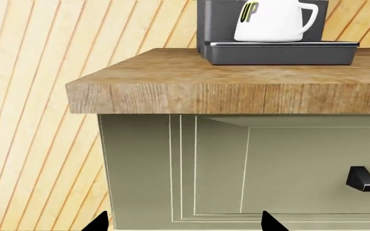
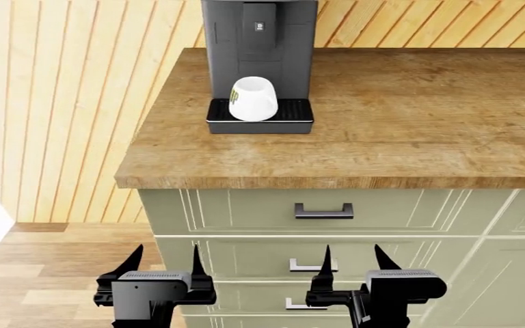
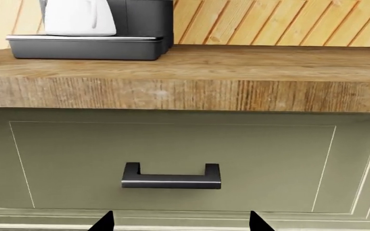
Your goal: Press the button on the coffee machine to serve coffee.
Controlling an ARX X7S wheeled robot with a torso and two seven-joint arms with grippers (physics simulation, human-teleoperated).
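Dark-grey coffee machine (image 2: 259,48) carries a tiny pale button (image 2: 260,27); both grippers' fingers spread, empty.

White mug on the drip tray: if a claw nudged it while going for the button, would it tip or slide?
The white mug looks squat and wide-based, so sliding seems likelier than tipping. It sits on the slotted drip tray, which may add some grip. Its glossy rigid look suggests a slippery surface. Both claws hang far below.
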